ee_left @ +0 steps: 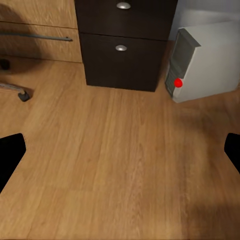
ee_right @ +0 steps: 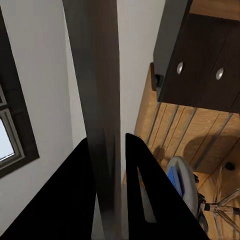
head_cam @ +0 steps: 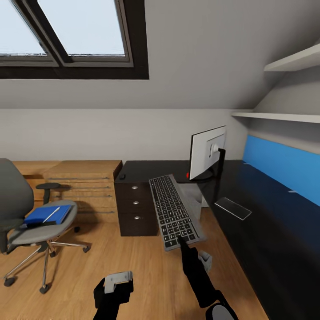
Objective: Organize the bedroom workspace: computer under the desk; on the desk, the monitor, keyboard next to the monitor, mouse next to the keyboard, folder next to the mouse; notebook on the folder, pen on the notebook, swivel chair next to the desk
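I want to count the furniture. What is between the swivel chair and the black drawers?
In the head view, a wooden cabinet stands against the wall between the swivel chair and the black drawers, with bare floor in front.

**No readable text**

You have nothing legible here: the keyboard (head_cam: pixel 173 212) shows pale key legends too small to make out, and the computer (ee_left: pixel 210 62) carries just a plain red dot, no label or brand.

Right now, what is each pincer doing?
Left pincer: open, holding nothing, above the floor.
Right pincer: closed on the keyboard.
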